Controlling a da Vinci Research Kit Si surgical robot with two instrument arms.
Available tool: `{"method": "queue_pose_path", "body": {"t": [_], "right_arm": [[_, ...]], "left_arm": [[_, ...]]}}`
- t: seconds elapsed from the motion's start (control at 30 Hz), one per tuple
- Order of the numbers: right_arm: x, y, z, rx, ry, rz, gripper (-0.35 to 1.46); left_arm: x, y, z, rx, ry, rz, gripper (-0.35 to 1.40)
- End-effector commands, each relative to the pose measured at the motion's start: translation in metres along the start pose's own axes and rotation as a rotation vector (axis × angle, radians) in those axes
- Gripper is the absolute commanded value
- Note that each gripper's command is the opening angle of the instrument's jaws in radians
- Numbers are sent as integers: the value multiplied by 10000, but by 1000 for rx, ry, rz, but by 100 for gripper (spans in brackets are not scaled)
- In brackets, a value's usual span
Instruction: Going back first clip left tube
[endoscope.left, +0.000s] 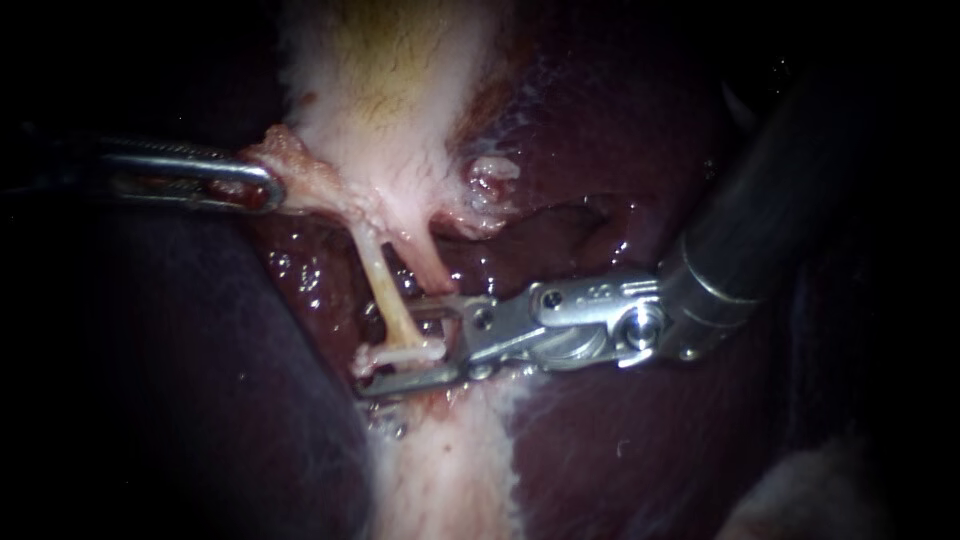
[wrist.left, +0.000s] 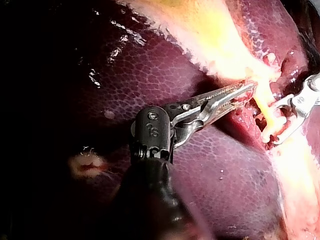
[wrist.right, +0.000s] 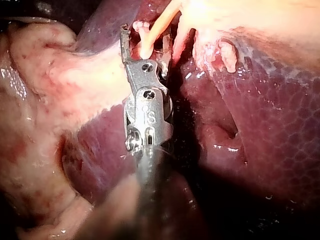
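My right instrument comes in from the right, its jaws open around the foot of the pale left tube. A white clip sits across that tube in the gap between the jaws. The pinker right tube runs just beside it. In the right wrist view the same jaws straddle the tube and clip. My left instrument is shut on a fold at the edge of the gallbladder, holding it to the left; the left wrist view shows this grip.
Dark red liver surrounds the site on both sides. A pale fatty strip runs down below the clip. A small ragged nub of tissue sits right of the tubes.
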Motion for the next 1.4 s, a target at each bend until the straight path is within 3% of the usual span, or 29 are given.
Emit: {"method": "queue_pose_path", "body": {"t": [0.03, 0.4, 0.87, 1.4], "right_arm": [[2, 0, -4, 2, 0, -12, 50], [11, -1, -82, -1, 7, -156, 50], [10, -4, -173, -8, 11, -173, 50], [7, -3, -191, -1, 3, -178, 50]], "left_arm": [[0, 0, -1, 0, 0, 0, -35], [-1, 0, -3, -2, -1, 0, -35], [-1, -1, -5, -2, -1, 1, -35], [-2, -4, -4, -2, -1, 1, -35]]}}
